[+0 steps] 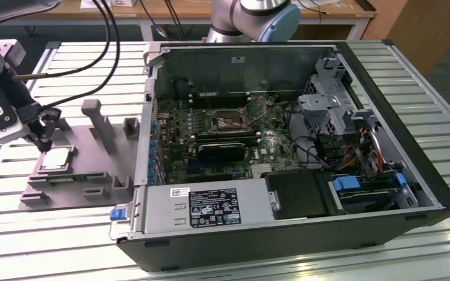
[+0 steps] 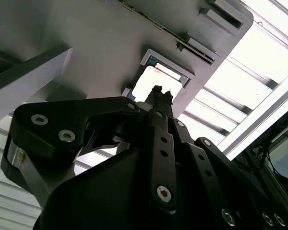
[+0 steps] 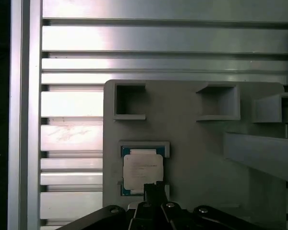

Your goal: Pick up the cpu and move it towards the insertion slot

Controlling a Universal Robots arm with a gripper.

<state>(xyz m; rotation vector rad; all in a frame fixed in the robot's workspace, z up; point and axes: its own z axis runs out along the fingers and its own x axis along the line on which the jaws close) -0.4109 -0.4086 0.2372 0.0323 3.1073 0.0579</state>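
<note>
a slatted metal tabletop [image 1: 412,76] is seen carrying everything. an open computer case [image 1: 209,234] is laid on its side on it, well apart from the pincer [image 1: 44,140], towards the exterior view's right. a grey fixture plate [image 1: 77,193] with upright blocks and square pockets is spread directly under the pincer, just beside the case wall. inside the case, on the board, the insertion slot [image 1: 225,119] is seen as a square metal frame with a dark centre, far from the pincer and with nothing seated in it.

the cpu [image 1: 57,159] is seated flat in a shallow pocket of the plate, right below the pincer tips. in the first wrist view the cpu [image 3: 143,170] is shown with its silvery top up and a thin green rim, the pincer [image 3: 153,188] being placed over one of its edges. in the second wrist view the pincer [image 2: 158,93] is drawn narrow, its fingers almost together with nothing gripped between them, just above the bright cpu [image 2: 156,79]. the cpu is not lifted.
</note>
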